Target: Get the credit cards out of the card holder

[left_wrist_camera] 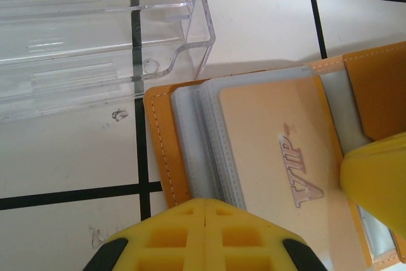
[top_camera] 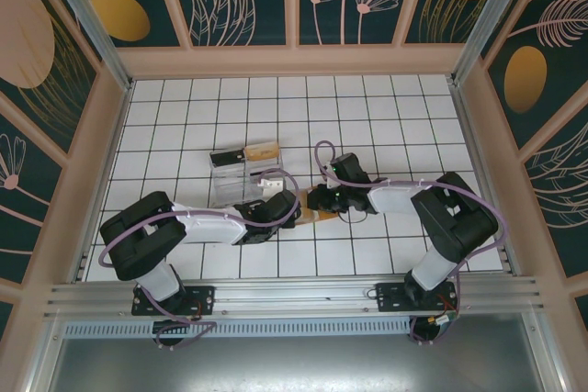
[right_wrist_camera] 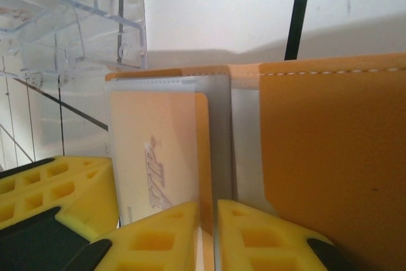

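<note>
The orange-brown card holder (top_camera: pixel 320 217) lies open on the tiles between both arms, its leather edge (left_wrist_camera: pixel 166 150) and flap (right_wrist_camera: pixel 330 157) showing. A peach credit card (left_wrist_camera: pixel 279 131) embossed "VIP" sits among its grey clear sleeves and looks the same from the right wrist (right_wrist_camera: pixel 143 144). My left gripper (left_wrist_camera: pixel 206 217) is shut, fingers together, pressing on the holder's near edge (top_camera: pixel 287 207). My right gripper (right_wrist_camera: pixel 212 220) is nearly closed on a thin orange edge beside the card (top_camera: pixel 317 199). Its finger (left_wrist_camera: pixel 377 182) overlaps the card's side.
A clear plastic tray (top_camera: pixel 234 185) stands just behind and left of the holder, its corner close to the leather (left_wrist_camera: pixel 190 49) (right_wrist_camera: pixel 70 23). A tan block (top_camera: pixel 260 151) rests at its back. Walls enclose the white gridded table.
</note>
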You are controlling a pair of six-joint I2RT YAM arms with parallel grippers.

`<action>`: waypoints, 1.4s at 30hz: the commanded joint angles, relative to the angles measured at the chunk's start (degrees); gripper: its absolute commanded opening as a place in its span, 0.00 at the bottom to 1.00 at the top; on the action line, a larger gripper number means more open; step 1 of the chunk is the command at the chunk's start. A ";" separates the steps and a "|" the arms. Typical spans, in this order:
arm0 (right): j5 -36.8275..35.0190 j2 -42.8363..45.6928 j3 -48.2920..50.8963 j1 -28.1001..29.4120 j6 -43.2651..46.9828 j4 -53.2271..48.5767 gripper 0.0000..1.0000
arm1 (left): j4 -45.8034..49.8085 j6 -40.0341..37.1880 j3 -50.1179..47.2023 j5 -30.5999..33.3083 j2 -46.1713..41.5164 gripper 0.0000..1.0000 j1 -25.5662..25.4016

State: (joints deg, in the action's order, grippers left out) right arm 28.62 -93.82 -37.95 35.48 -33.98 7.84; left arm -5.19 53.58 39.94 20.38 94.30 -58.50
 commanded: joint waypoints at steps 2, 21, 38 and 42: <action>3.92 -0.29 1.30 -0.54 -1.35 2.32 0.19 | 2.51 -0.84 0.42 -1.13 2.17 0.07 0.25; 2.44 1.96 3.92 -3.84 -0.28 -0.02 0.03 | 2.91 -0.58 0.09 -0.98 2.21 0.03 0.25; 6.18 2.33 3.79 -5.74 0.12 2.90 0.26 | 2.38 -1.02 0.31 -1.79 2.68 0.03 0.23; 5.40 0.91 3.50 -5.51 0.31 2.87 0.26 | 2.29 -0.98 0.27 -1.88 2.77 0.02 0.23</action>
State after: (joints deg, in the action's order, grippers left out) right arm 33.47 -91.85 -34.22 29.52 -34.46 9.74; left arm -5.80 53.56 40.21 20.03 94.89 -58.50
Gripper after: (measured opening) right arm 0.259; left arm 0.069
